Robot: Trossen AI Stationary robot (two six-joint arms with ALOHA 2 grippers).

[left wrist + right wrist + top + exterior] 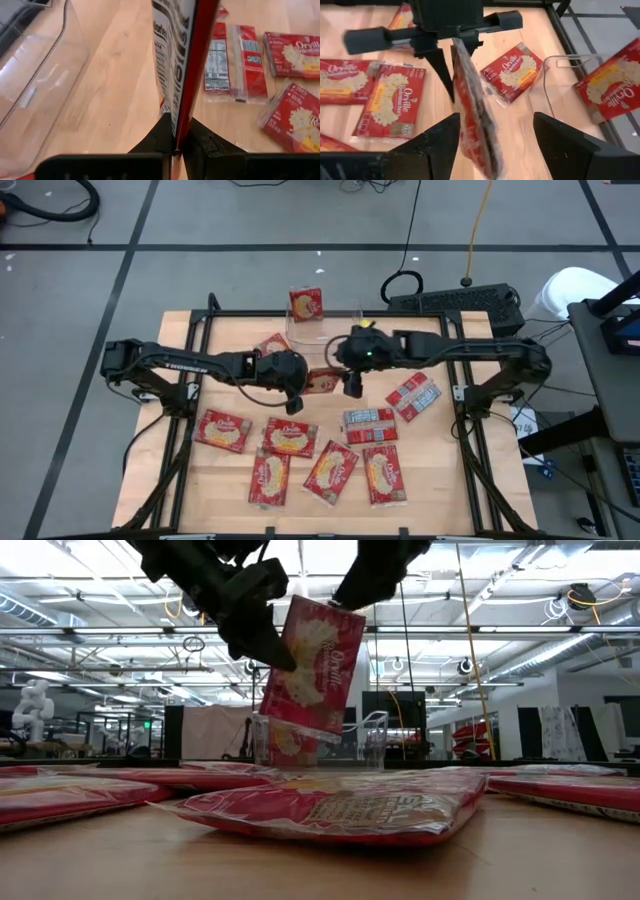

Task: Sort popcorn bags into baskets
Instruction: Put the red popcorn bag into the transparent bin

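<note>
One red popcorn bag hangs in the air between my two grippers, in front of the clear basket. My left gripper is shut on it. My right gripper is open, its fingers standing on either side of the bag's opposite end. Another bag stands upright inside the basket, leaning on its far wall. Several more bags lie flat on the table, among them red fronts and printed backs. My left gripper pinches one edge of the bag between its two fingers, coming at a slant from the table's left. The bag is lifted clear, standing on edge and tilted, with its white printed back showing. My right gripper's open fingers flank the bag's other end; whether a finger touches it I cannot tell.
The basket stands just beyond the held bag, near the table's far edge. A black frame rail borders the wooden table. A keyboard lies beyond the far right corner. Bare wood shows at the table's near right.
</note>
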